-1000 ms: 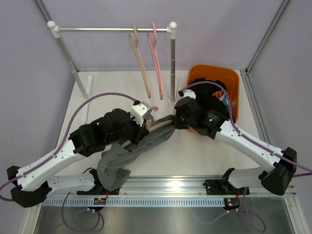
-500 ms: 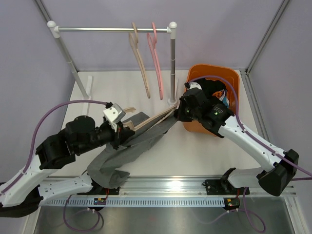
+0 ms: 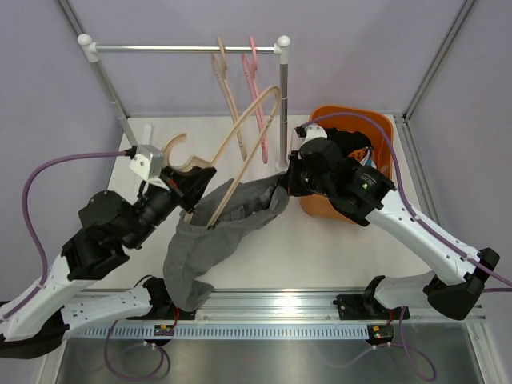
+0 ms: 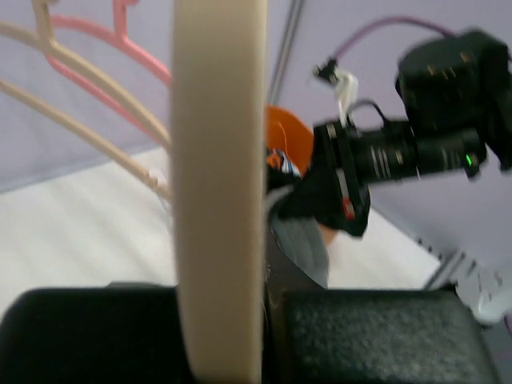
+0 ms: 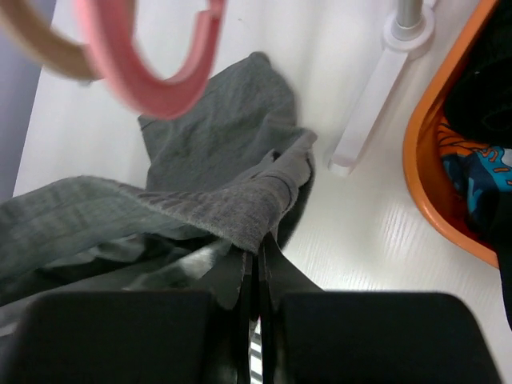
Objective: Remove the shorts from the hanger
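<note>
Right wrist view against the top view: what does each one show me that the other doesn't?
Only the right wrist view shows close up the right gripper pinched shut on a fold of the grey shorts. Only the top view shows the left gripper holding the beige hanger raised, one end down at the shorts, and the rail. Both show the shorts, the orange basket and the pink hanger.
</note>
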You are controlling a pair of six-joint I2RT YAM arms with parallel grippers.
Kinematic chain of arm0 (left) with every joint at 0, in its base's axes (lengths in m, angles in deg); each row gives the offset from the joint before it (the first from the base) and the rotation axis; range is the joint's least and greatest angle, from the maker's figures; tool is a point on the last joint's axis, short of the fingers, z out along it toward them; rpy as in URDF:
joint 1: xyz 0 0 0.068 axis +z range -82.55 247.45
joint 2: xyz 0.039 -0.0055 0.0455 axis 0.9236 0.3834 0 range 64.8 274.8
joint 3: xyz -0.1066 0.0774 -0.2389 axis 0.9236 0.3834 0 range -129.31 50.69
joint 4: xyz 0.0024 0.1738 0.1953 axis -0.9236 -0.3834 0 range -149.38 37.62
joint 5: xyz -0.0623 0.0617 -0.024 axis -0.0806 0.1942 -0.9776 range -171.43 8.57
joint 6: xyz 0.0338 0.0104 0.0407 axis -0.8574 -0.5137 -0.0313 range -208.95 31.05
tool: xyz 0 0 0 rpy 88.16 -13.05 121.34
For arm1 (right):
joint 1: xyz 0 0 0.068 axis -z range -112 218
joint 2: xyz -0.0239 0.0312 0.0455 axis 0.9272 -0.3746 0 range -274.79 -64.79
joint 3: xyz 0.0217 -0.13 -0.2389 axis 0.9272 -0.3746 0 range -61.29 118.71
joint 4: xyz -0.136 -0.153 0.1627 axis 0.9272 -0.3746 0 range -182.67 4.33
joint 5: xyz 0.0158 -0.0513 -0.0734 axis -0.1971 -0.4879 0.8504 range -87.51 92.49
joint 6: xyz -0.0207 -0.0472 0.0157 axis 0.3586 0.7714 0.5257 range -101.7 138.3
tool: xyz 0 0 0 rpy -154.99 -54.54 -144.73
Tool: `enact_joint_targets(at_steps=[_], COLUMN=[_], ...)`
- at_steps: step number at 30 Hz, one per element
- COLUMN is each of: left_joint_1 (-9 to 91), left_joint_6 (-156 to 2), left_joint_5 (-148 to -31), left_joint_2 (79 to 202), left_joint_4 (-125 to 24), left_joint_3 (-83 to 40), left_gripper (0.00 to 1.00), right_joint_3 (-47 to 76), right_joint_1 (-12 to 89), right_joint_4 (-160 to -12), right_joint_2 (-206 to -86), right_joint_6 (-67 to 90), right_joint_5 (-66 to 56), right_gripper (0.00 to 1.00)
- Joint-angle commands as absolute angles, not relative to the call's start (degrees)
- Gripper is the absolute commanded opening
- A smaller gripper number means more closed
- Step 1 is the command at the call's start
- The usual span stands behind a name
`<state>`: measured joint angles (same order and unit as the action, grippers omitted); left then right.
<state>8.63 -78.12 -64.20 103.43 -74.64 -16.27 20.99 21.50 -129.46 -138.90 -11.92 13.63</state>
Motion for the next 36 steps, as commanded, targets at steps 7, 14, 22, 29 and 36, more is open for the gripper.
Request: enact_joint_targets(at_steps=[7,14,22,29,36], left_joint_1=[8.39,8.39,8.48,8.48,8.48], left_joint_6=[-83.14,-86.75,-87.99,-87.99,-87.28], left_joint_5=[-57.44,-55.33,-53.75,-52.08,-51.11], left_joint_2=[117.78,117.37,111.29,110.5,108.57], left_joint_4=[-46.85,-49.12,-52.02,-55.89,-55.89], left_joint_3=[-26.03,-32.37,-29.99,-28.51,-23.76], left_gripper=[0.0,0.0,0.0,0.0,0.0], right_joint_3=[32.39,49.33,67.38,74.31,92.43], right_joint_1=[13.86,13.95,20.27,31.42,36.7], right_joint_4=[-134.7,-141.37,-125.87,-100.89,-93.85], right_joint_2=[-138.36,-136.68,-138.44,-147.73,-160.67], right_joint_6=[-7.11,-2.36,15.9,28.4,33.41], right_joint_5=[17.26,30.94,51.59,52.94,51.36], right_gripper=[0.0,0.0,0.0,0.0,0.0])
